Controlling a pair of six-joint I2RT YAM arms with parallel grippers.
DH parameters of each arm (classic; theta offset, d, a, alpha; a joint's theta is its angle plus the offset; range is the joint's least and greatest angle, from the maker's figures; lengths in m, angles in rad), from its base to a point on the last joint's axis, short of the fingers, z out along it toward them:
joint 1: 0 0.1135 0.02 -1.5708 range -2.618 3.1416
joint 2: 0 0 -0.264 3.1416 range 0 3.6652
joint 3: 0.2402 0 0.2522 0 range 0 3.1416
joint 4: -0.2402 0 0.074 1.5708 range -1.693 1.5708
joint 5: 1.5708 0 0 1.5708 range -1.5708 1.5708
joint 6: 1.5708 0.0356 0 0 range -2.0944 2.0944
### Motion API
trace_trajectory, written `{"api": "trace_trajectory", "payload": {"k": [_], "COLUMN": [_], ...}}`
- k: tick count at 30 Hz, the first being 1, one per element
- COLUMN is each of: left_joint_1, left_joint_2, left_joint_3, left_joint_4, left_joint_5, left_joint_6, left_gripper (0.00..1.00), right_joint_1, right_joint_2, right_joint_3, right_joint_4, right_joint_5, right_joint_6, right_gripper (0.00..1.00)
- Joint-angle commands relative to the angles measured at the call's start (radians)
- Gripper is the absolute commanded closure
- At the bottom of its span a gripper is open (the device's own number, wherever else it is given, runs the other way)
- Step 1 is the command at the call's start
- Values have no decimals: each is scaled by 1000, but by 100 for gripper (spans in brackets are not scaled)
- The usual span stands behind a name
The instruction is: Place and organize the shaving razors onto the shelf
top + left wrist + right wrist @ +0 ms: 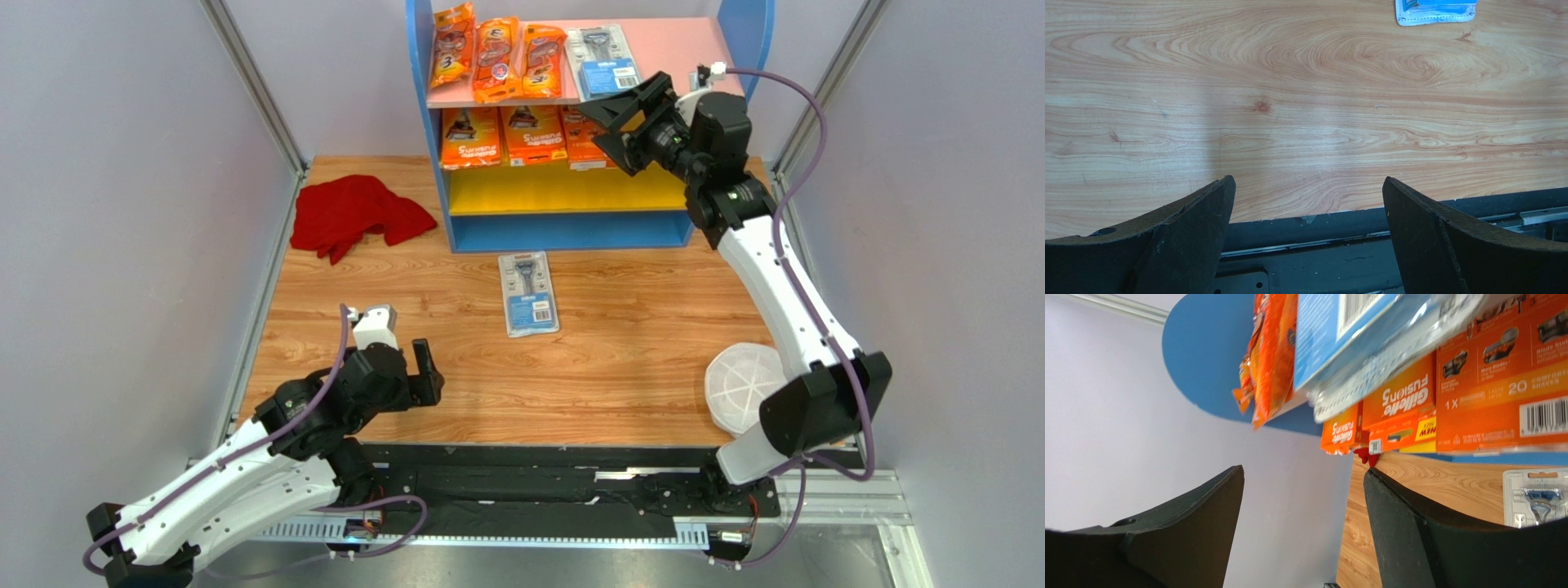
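Observation:
The shelf (725,27) has blue sides, a pink top board and yellow lower boards. Three narrow orange razor bags (496,56) and a grey-blue blister card (605,61) lie on the pink top. Orange razor boxes (535,132) stand on the board below. Another blister card (530,294) lies flat on the table in front of the shelf. My right gripper (608,130) hangs open and empty at the shelf's right front, just below the top card. The right wrist view shows that card (1364,331) and the boxes (1499,386) close overhead. My left gripper (427,374) rests open and empty low over the table's near left.
A red cloth (356,214) lies crumpled left of the shelf. A round white lidded dish (742,386) sits near the right arm's base. The left wrist view shows bare wood, the table's black front rail (1309,245) and a corner of the loose blister card (1435,11).

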Motion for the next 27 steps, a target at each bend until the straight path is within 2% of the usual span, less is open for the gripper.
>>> {"api": "trace_trajectory", "payload": {"k": [1, 6, 11, 14, 18, 20, 23, 27], "left_joint_1": [-2, -2, -2, -2, -2, -2, -2, -2], "left_joint_2": [-6, 3, 31, 57, 95, 114, 122, 109], "left_joint_3": [-1, -11, -19, -19, -10, 10, 47, 88], "left_joint_4": [24, 38, 64, 93, 123, 116, 84, 46], "left_joint_5": [5, 12, 25, 35, 52, 57, 51, 36], "left_joint_6": [14, 17, 22, 28, 29, 29, 25, 31], "left_gripper": [1, 1, 1, 1, 1, 1, 1, 1], "right_joint_1": [2, 2, 2, 3, 16, 20, 52, 162], "right_joint_2": [-145, -344, -557, -632, -656, -651, -614, -529], "right_joint_3": [-77, -267, -446, -543, -644, -701, -710, -688], "right_joint_4": [58, 9, -140, -227, -284, -251, -234, -212], "right_joint_5": [-18, -4, 33, 50, 51, 24, 50, 142], "right_joint_6": [-59, -128, -246, -311, -356, -346, -349, -385], "right_gripper": [24, 24, 23, 24, 25, 26, 27, 27]}}
